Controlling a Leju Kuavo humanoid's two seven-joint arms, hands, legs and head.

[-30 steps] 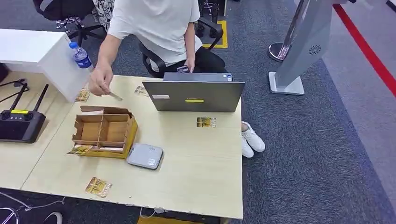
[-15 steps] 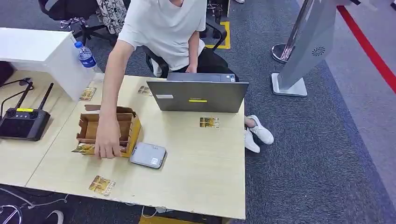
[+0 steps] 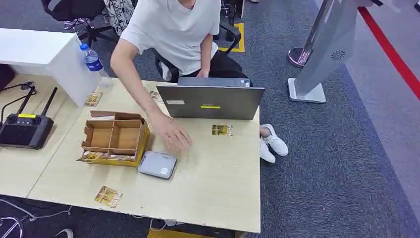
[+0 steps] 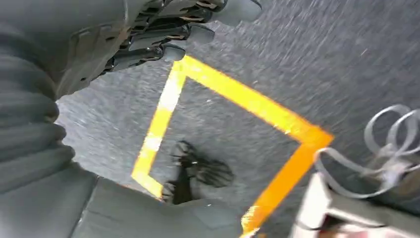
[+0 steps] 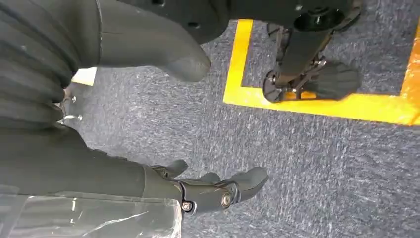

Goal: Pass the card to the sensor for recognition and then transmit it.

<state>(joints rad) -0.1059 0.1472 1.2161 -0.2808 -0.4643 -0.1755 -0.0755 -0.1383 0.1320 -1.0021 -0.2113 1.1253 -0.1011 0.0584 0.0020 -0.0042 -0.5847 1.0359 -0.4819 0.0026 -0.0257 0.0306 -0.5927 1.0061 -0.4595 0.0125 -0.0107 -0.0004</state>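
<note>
I see both robot hands hanging empty over grey carpet: left robot hand point(image 4: 168, 29) fingers cropped, state unclear; right robot hand point(image 5: 198, 124) fingers apart; person's hand point(image 3: 171, 135) blurred beside small grey square sensor box point(image 3: 157, 164).

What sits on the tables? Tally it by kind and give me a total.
Gold cards in clear view: 4
Laptop: 1
Cardboard box: 1
Grey sensor: 1
Remote controller: 1
Water bottle: 1
Total: 9
</note>
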